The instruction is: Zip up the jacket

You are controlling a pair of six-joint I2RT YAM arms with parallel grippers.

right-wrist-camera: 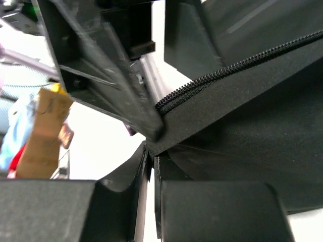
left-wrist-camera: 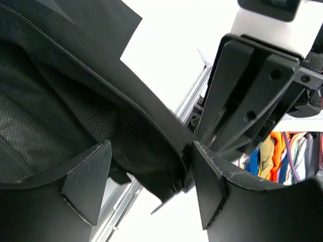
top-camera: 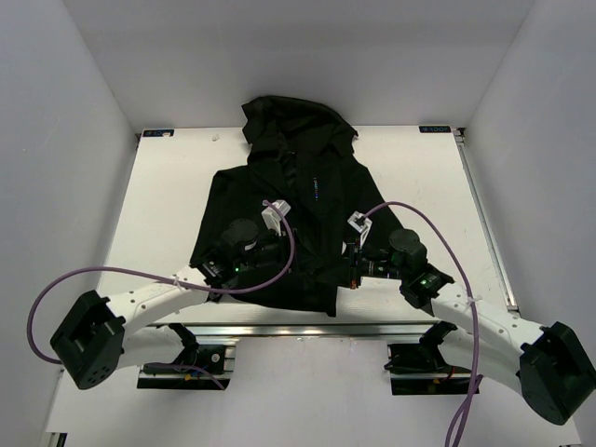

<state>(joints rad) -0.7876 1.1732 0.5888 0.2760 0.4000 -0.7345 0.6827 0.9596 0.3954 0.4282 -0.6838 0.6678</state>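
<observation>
The black hooded jacket (top-camera: pixel 312 177) lies on the white table (top-camera: pixel 433 177), hood far, hem near. Both grippers meet at its near hem by the centre zipper. My left gripper (top-camera: pixel 312 265) (left-wrist-camera: pixel 151 184) is open; its jaws straddle a lifted hem corner of the jacket (left-wrist-camera: pixel 166 171), which touches the right-hand finger (left-wrist-camera: pixel 217 186). Zipper teeth (left-wrist-camera: pixel 91 70) run along that edge. My right gripper (top-camera: pixel 346 270) (right-wrist-camera: pixel 151 166) is shut on the corner of the other jacket (right-wrist-camera: pixel 252 101) front panel, just below its zipper teeth (right-wrist-camera: pixel 202 83). Each gripper shows close in the other's wrist view.
An aluminium rail (top-camera: pixel 298 331) (left-wrist-camera: pixel 121 201) runs along the table's near edge under the hem. White walls enclose the table on the left, right and far sides. Purple cables (top-camera: pixel 140 272) loop from both arms.
</observation>
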